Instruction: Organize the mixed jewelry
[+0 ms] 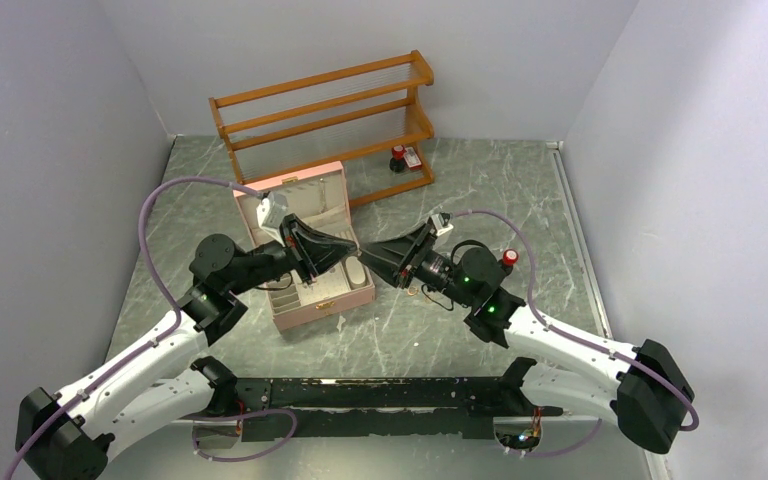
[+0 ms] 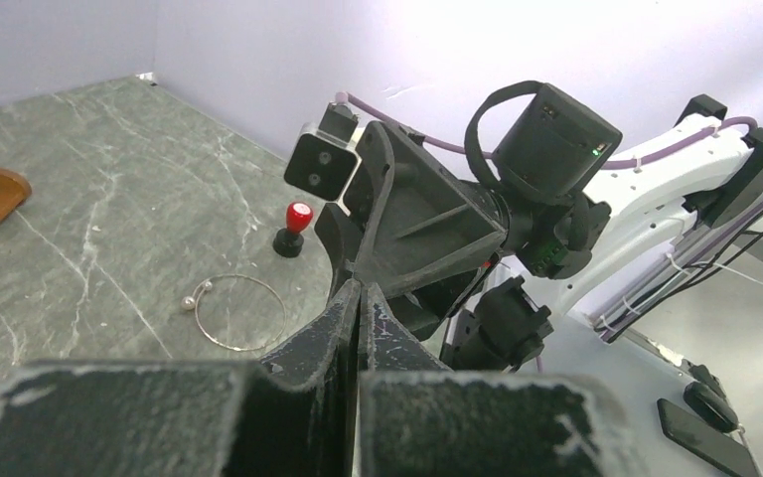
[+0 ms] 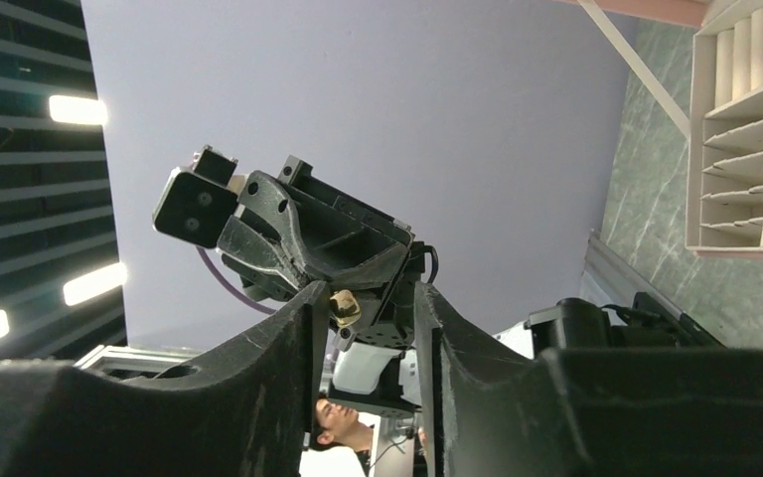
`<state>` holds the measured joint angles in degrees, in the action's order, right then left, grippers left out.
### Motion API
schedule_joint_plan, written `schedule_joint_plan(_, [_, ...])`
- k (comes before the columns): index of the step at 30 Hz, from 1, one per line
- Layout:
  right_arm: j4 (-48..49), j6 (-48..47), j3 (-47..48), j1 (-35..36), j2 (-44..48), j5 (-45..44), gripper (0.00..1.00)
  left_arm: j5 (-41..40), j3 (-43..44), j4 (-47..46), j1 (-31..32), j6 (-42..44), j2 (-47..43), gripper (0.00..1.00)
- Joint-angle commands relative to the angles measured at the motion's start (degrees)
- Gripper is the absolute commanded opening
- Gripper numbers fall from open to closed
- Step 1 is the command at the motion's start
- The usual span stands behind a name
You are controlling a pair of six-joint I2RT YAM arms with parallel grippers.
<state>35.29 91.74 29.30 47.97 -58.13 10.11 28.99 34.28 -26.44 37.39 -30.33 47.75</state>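
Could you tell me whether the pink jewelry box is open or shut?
Open: the lid of the box stands raised at the back, and the compartments show from above.

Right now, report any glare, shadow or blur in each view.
Top external: even light, sharp, soft shadows on the table. Left wrist: the wall washes out white at upper right; the left gripper looms dark. Right wrist: ceiling strips flare at left; the small tan piece at the left gripper's tip is sharp.

Two red-capped bottles (image 1: pixel 398 155), one pink box (image 1: pixel 300 190), one rack (image 1: pixel 320 83).
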Motion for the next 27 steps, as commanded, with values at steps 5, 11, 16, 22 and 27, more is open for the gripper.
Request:
schedule_joint_plan(5, [2.55, 1.45, 0.69, -0.23, 0.74, 0.51, 0.42, 2.03, -0.05, -5.21, -0.27, -0.47, 0.11, 0.05])
schedule_joint_plan(11, [6.69, 1.58, -0.34, -0.34, 0.67, 0.16, 0.52, 1.78, -0.22, -5.73, -0.26, -2.17, 0.6, 0.05])
schedule_joint_plan(16, [11.86, -1.5, -1.61, -0.27, 0.7, -0.86, 0.55, -1.75, 0.98, -2.51, -0.26, -8.81, 1.37, 0.05])
schedule_joint_plan(22, [3.65, -10.27, -0.98, -0.24, 5.66, -4.93, 0.59, -5.42, 6.22, 12.08, -0.32, -19.72, 3.05, 0.05])
schedule_joint_plan(27, [1.2, -12.58, -1.71, -0.24, 7.75, -5.61, 0.61, -5.37, 7.45, 15.14, -0.3, -24.06, 3.56, 0.05])
